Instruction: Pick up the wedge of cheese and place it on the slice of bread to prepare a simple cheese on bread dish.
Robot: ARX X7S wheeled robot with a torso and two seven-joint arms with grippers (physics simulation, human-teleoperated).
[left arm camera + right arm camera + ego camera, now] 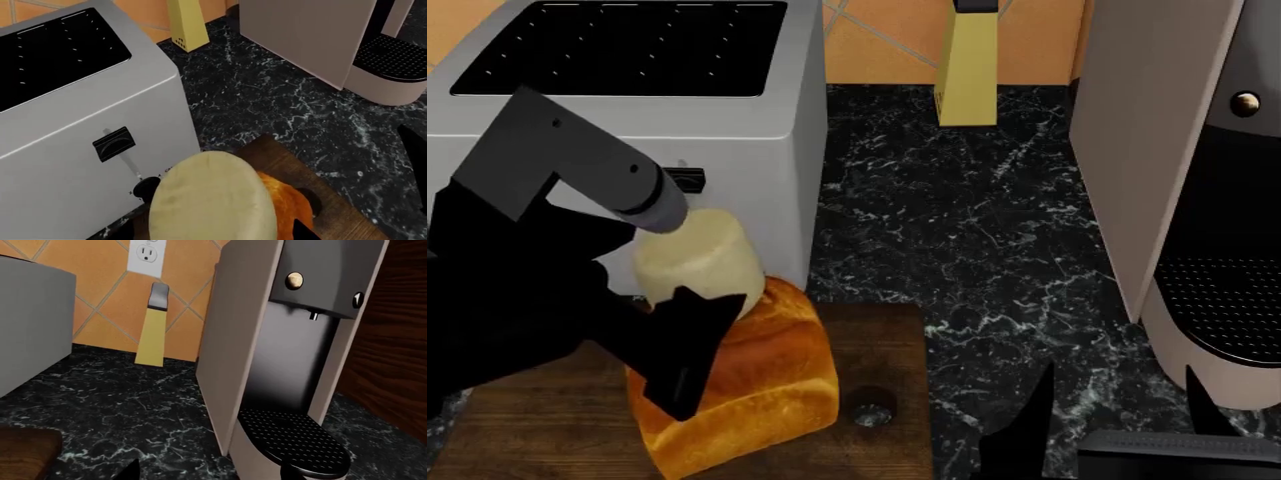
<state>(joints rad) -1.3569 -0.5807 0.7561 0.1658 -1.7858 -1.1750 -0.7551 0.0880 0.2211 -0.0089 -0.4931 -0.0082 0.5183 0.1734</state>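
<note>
The pale cream wedge of cheese (694, 252) is held in my left gripper (694, 300), which is shut on it. It sits at the rear top of the golden-orange slice of bread (754, 385); I cannot tell whether it touches. In the left wrist view the cheese (210, 200) fills the space between the jaws, with the bread (287, 207) just beyond it. My right gripper (1114, 415) is open and empty, low over the black counter to the right of the board. Only its fingertips show in the right wrist view (210, 475).
The bread lies on a brown wooden board (881, 340). A silver toaster (627, 110) stands right behind the cheese. A yellow tapered object with a black top (968, 70) is at the back wall. A coffee machine (1174, 150) stands at the right.
</note>
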